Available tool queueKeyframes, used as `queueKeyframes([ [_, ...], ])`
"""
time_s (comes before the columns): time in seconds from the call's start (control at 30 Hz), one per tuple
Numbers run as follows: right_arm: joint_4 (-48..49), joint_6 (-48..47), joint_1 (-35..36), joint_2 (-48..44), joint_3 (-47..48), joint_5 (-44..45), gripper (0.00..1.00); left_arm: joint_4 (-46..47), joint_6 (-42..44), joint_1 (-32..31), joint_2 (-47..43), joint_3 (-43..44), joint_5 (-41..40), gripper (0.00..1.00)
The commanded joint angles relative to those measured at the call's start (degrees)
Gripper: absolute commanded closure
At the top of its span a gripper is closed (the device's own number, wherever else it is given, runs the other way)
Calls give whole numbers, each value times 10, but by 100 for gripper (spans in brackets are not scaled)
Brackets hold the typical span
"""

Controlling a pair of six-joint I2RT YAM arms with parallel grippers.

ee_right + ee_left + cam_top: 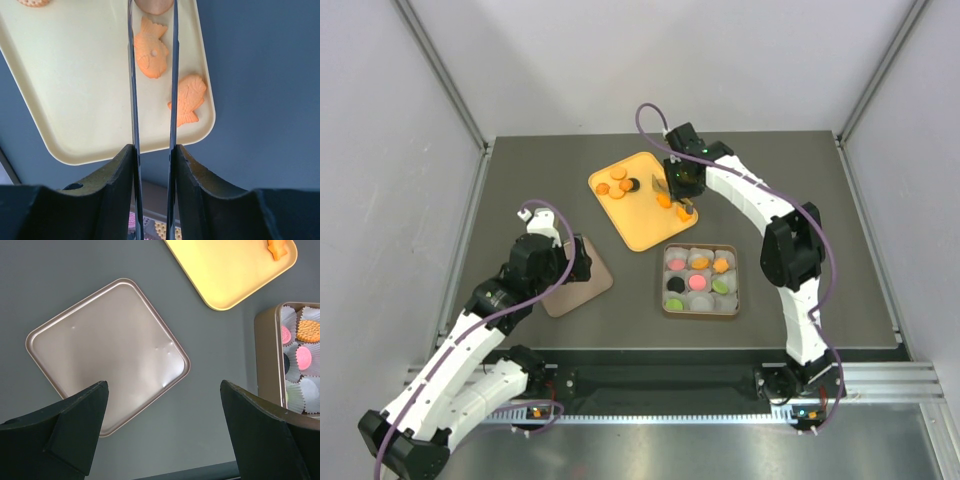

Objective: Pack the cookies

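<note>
Two matte orange fish-shaped cookies (151, 50) lie flat on the smooth pale-yellow tray (75, 100), one between the blades of the thin shiny metal tongs (131, 75) that the jaws of the right gripper (153, 148) squeeze nearly together, the other just outside them near the tray's rounded corner. Round cookies (618, 175) in orange and black sit at the tray's far end, and others in pink, orange, green and black rest in pleated white paper cups (295, 395) inside the square gold-toned tin (265, 360) on the dark grey tabletop (520, 180). The jaws of the left gripper (162, 387) spread wide, holding nothing, above the glossy square metal lid (100, 350)
</note>
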Motion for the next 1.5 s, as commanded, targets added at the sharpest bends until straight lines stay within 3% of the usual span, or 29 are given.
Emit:
queueKeyframes([
  [0.0, 9, -5, 4, -42, 32, -5, 67, 12, 2, -2, -7, 0, -1, 2],
  [0.67, 24, -2, 5, -110, -12, -12, 67, 11, 1, -2, -7, 0, -4, 2],
  [0.97, 58, 12, 4, -282, -185, -81, 67, 10, 1, -2, -17, 0, -5, 2],
  [1.13, 50, 19, 6, -423, -314, -110, 66, 10, 0, -2, -20, 0, -6, 2],
  [1.47, -89, 27, 10, -659, -497, -139, 65, 10, 1, -2, -18, 0, -2, 1],
])
